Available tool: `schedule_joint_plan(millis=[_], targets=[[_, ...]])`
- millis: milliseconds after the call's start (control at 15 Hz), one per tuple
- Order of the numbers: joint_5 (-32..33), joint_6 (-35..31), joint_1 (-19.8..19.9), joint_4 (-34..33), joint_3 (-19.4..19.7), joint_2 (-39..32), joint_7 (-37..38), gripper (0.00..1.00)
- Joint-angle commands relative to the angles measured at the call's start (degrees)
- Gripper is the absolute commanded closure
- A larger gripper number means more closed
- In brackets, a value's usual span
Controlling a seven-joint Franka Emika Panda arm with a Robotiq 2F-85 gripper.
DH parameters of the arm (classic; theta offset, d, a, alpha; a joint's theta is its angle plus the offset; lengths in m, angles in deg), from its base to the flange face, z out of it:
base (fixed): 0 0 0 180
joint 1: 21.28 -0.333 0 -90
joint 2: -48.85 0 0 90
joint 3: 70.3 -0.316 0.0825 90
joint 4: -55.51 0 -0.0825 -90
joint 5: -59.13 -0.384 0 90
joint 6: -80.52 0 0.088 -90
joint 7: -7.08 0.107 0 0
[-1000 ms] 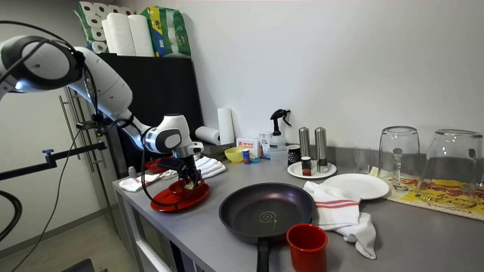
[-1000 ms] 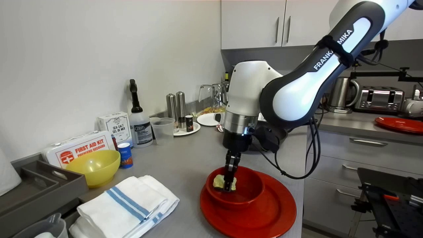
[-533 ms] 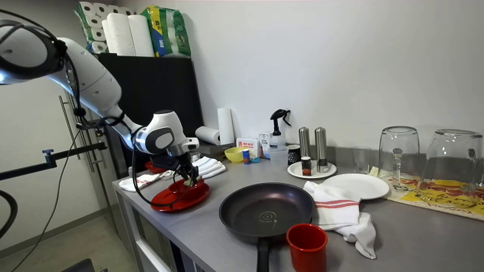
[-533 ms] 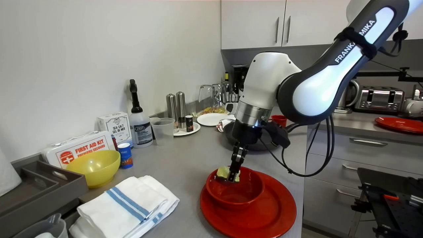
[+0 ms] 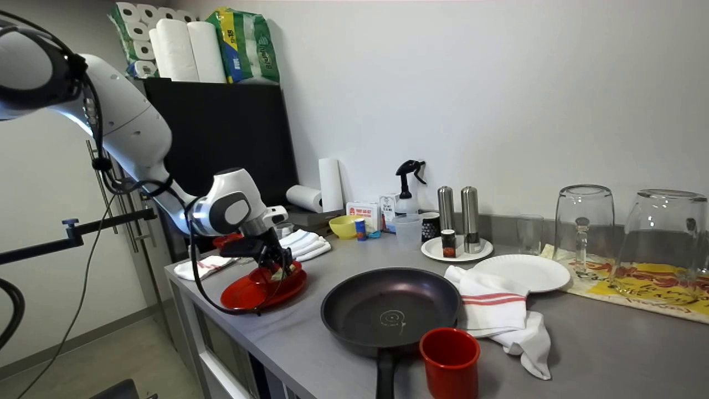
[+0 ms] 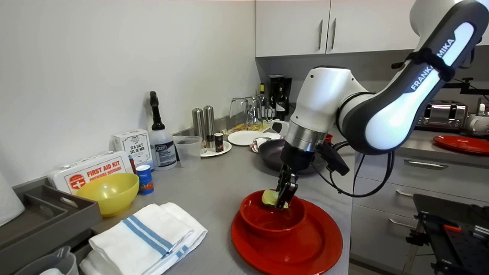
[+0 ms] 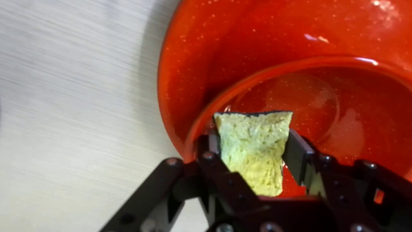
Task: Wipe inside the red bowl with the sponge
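The red bowl (image 6: pixel 267 227) sits on a red plate (image 6: pixel 324 236) near the counter's edge. It also shows in the wrist view (image 7: pixel 379 106), with whitish smears or reflections inside. My gripper (image 6: pixel 283 196) reaches down into the bowl at its far side, tilted. It is shut on a small yellow-green sponge (image 6: pixel 269 197) with a dark backing. In the wrist view my gripper (image 7: pixel 254 145) has a finger on each side of the sponge (image 7: pixel 254 154), close to the bowl's rim. Whether the sponge presses on the bowl wall is hard to tell.
A black frying pan (image 5: pixel 388 310) and a red mug (image 5: pixel 450 366) stand along the counter. Folded white towels (image 6: pixel 149 236), a yellow bowl (image 6: pixel 110 194), a blue shaker (image 6: pixel 144 181) and a grey tray (image 6: pixel 49 221) lie beside the plate.
The gripper and sponge have moved toward the bowl's far side, and the wrist is more tilted. The sponge rose slightly, then lowered. The bowl has shifted very slightly on the plate.
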Motion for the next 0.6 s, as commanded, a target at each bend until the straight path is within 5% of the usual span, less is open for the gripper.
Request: schedule_joint_plan(millis=[0,533], targets=[[9.81,-4.60,-3.86,3.33,5.12,1.06,2.58,0.75],[25.17,-4.67,-11.85,3.57,13.90,0.56,9.62,0.75]])
